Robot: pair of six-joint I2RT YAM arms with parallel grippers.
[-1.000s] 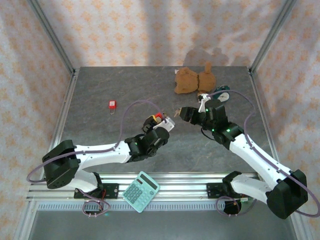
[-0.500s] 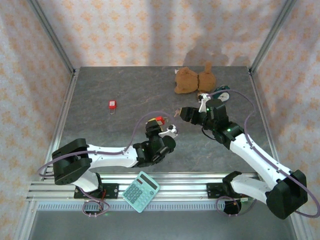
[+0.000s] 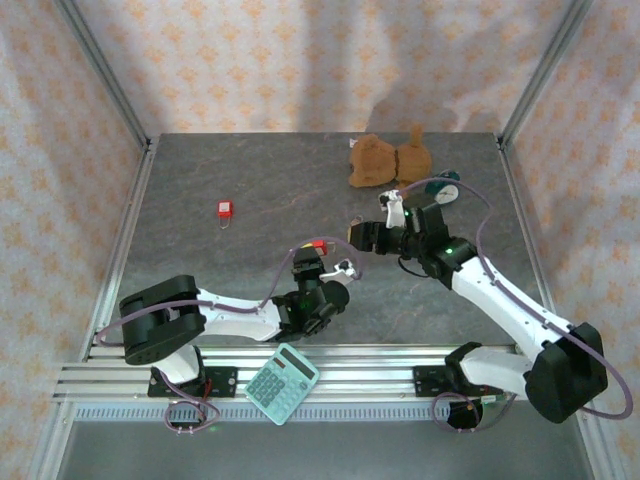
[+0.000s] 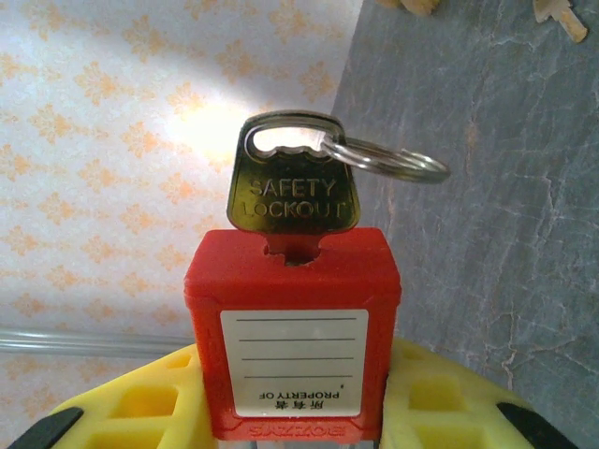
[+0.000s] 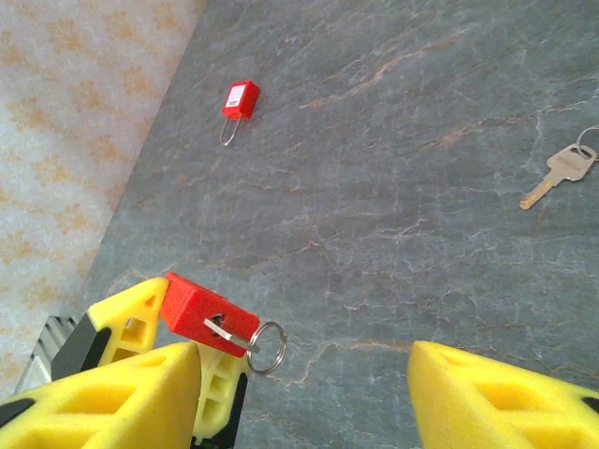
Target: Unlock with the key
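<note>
A red padlock [image 4: 293, 327] with a white label stands between the yellow fingers [image 4: 140, 402] of my left gripper [image 4: 293, 402], which is shut on its body. A brass key [image 4: 292, 192] stamped SAFETY LOCKOUT sits in its keyhole, and a steel ring [image 4: 384, 159] hangs from the key. From above, the padlock [image 3: 319, 243] is held up near the table's middle by the left gripper [image 3: 318, 252]. My right gripper [image 3: 362, 237] is just right of it, open. In the right wrist view the padlock [image 5: 208, 314] and key [image 5: 229, 334] are held up in the left gripper beside the left finger of the right gripper [image 5: 304, 374], which doesn't touch them.
A second red padlock [image 3: 225, 209] lies at the left of the table. A loose key [image 5: 560, 173] lies on the grey surface. A brown teddy bear [image 3: 390, 160] sits at the back, and a teal calculator [image 3: 282, 382] rests on the front rail.
The left arm has swung its gripper and padlock slightly nearer and turned it. The right gripper has moved left, closer to the key.
</note>
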